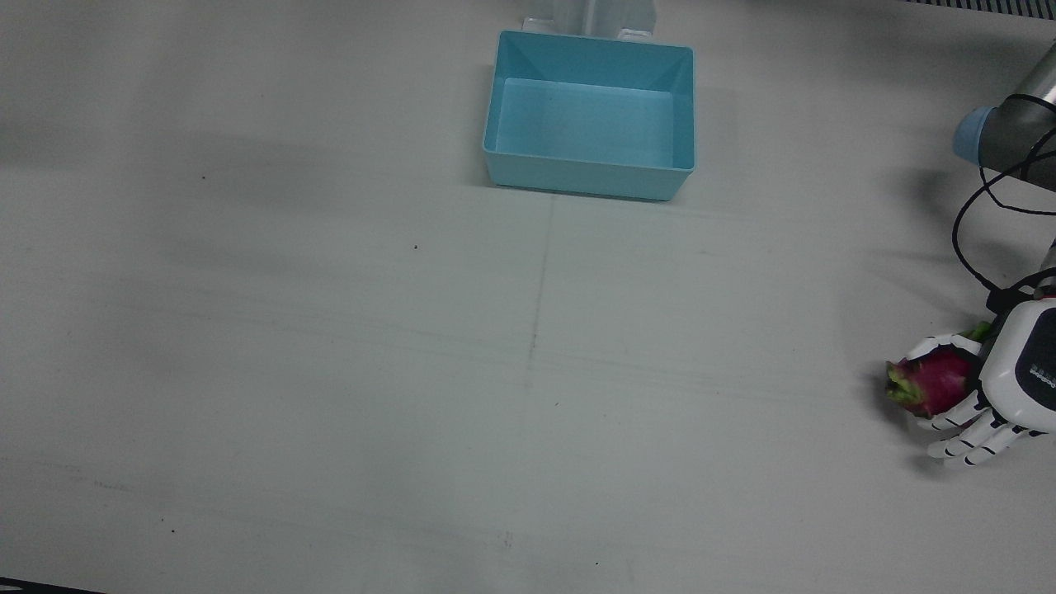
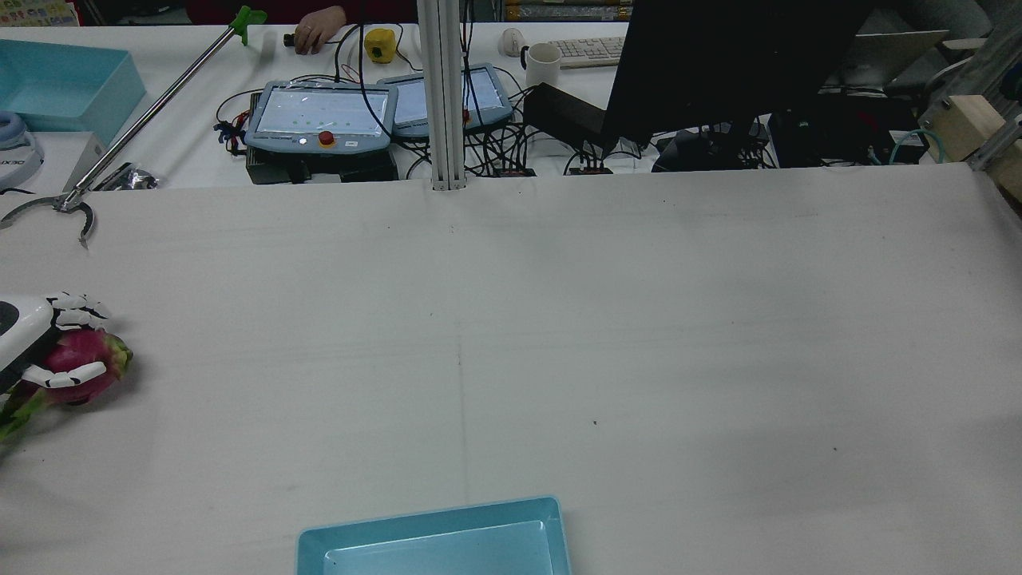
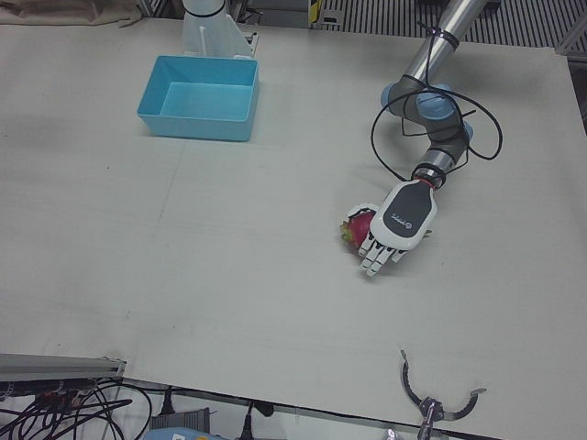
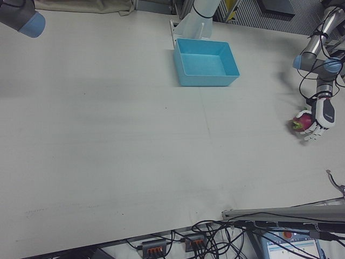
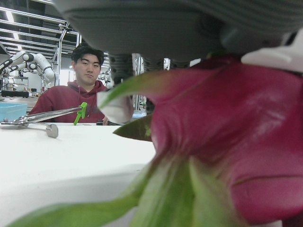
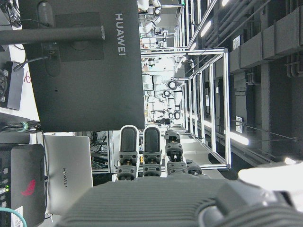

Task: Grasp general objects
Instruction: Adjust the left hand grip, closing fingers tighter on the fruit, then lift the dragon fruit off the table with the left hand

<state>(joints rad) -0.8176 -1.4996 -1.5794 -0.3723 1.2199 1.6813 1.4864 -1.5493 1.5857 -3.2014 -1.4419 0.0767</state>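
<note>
A magenta dragon fruit [image 1: 936,381] with green leaf tips lies on the table at the far side before my left arm. My left hand [image 1: 1002,388] is on it: the thumb [image 1: 940,341] curls over one side and a finger [image 1: 949,415] presses the other, while the remaining fingers stretch out straighter past it. The same grip shows in the rear view, hand [image 2: 24,327] on dragon fruit [image 2: 84,355], and in the left-front view [image 3: 356,226]. The fruit [image 5: 227,142] fills the left hand view. My right hand [image 6: 151,156] shows only in its own view, fingers straight and apart, holding nothing.
An empty light-blue bin [image 1: 590,115] stands at the robot's side of the table, mid-width. A metal reacher tool [image 2: 72,209] lies over the far left table edge. A person [image 5: 85,94] sits beyond that edge. Monitor, tablets and cables stand behind the table.
</note>
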